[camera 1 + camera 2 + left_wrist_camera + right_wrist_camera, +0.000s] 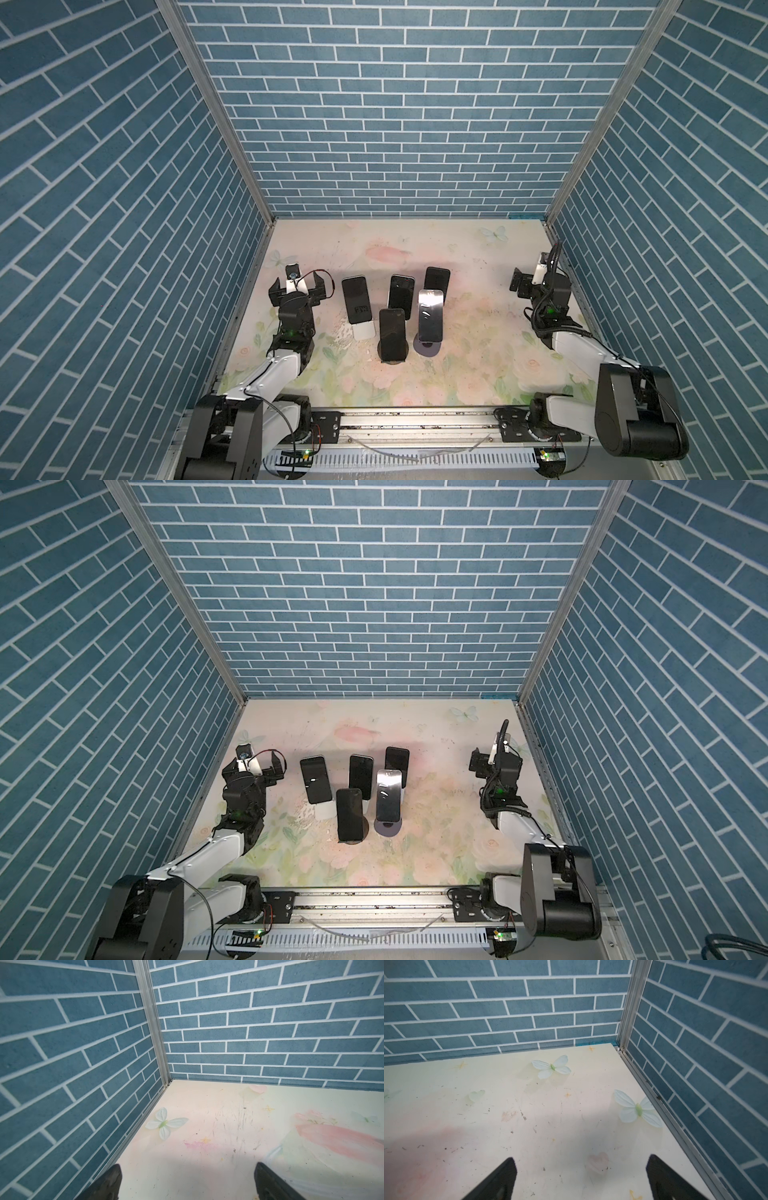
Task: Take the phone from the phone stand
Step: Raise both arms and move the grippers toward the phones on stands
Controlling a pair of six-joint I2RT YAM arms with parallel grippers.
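Top views show five phones (392,334) propped upright on stands (428,348), four bases showing, two white and two dark, clustered at the centre of the floral table (478,353). The leftmost screen carries a small mark too blurred to read. Two grippers flank the cluster, well apart from it: the left gripper (296,286) at nine o'clock and the right gripper (517,286) at three o'clock, both spread wide and gripping nothing.

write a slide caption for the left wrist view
Left gripper open and empty over the floral table, facing the blue brick walls.
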